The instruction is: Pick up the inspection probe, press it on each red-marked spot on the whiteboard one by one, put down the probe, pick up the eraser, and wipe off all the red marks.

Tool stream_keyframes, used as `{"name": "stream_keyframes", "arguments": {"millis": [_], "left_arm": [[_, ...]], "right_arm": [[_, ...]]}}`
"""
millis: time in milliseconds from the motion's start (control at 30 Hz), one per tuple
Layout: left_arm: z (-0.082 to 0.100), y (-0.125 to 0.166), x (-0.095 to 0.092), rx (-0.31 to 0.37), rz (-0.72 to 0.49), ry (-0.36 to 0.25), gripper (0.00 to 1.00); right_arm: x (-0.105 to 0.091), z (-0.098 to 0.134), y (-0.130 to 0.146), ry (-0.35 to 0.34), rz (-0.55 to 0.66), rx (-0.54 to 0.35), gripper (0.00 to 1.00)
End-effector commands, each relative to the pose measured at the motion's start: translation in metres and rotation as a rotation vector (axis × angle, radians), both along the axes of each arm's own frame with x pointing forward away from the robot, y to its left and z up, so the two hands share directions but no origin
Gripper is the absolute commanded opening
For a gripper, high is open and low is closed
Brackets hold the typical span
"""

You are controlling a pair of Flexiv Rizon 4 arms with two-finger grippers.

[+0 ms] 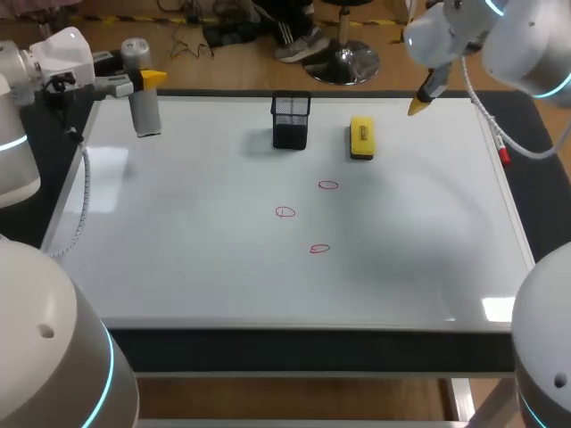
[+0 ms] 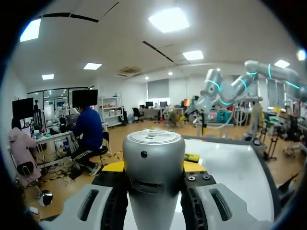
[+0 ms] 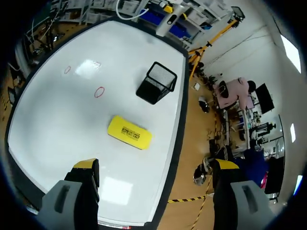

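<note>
Gripping the inspection probe (image 1: 143,107) from both sides, the left gripper (image 2: 154,167) has its fingers clamped on the silver cylinder. The cylinder stands upright over the far left corner of the whiteboard (image 1: 178,259) (whether its foot touches the board, I cannot tell). Near the middle of the board, well apart from the probe, are the far red mark (image 1: 328,185), the middle red mark (image 1: 285,212) and the near red mark (image 1: 319,249). A black mesh holder (image 1: 291,120) stands by the far edge, and the yellow eraser (image 1: 361,138) lies flat near it, toward the right. The right gripper (image 1: 419,105) hangs over the far right corner, its fingers spread wide with nothing between them. Seen from its wrist, the eraser lies ahead of it and the mesh holder beyond.
</note>
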State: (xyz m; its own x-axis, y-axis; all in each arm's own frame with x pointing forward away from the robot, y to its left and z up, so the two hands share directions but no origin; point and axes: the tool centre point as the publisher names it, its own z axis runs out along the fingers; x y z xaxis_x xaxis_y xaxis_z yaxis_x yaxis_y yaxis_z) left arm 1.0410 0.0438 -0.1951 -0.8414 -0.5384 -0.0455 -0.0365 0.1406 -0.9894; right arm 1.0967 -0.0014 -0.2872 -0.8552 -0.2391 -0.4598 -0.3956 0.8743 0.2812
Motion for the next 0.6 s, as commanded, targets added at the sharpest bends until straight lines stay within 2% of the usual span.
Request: {"name": "stream_keyframes", "arguments": {"millis": [33, 600], "left_arm": [[0.0004, -0.0001, -0.0003, -0.002, 0.0, -0.002, 0.0], [0.0004, -0.0001, -0.0003, -0.002, 0.0, -0.002, 0.0]], "right_arm": [[0.0065, 0.0115, -0.0046, 0.358, 0.39, -0.502, 1.0], [0.0065, 0.0115, -0.0046, 0.358, 0.39, -0.502, 1.0]]}}
